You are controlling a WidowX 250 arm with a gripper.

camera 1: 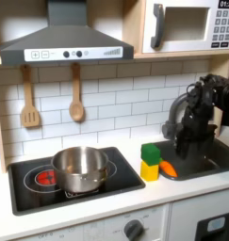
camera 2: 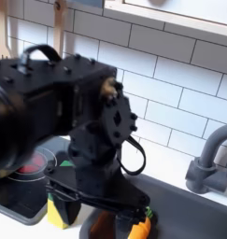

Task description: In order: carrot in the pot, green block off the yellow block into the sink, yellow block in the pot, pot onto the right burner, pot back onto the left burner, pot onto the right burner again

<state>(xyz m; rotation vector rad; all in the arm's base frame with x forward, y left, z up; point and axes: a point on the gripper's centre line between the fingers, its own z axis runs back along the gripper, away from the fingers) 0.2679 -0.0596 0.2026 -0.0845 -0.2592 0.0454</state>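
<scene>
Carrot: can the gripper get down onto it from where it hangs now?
Probably yes. In the first exterior view the carrot lies uncovered at the sink's edge, just right of the stacked green block and yellow block. The gripper hangs right beside it. The blocks crowd one side, so the jaws have little room.

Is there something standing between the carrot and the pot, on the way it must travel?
Yes. In the first exterior view the green block stacked on the yellow block stands directly between the carrot and the pot.
</scene>
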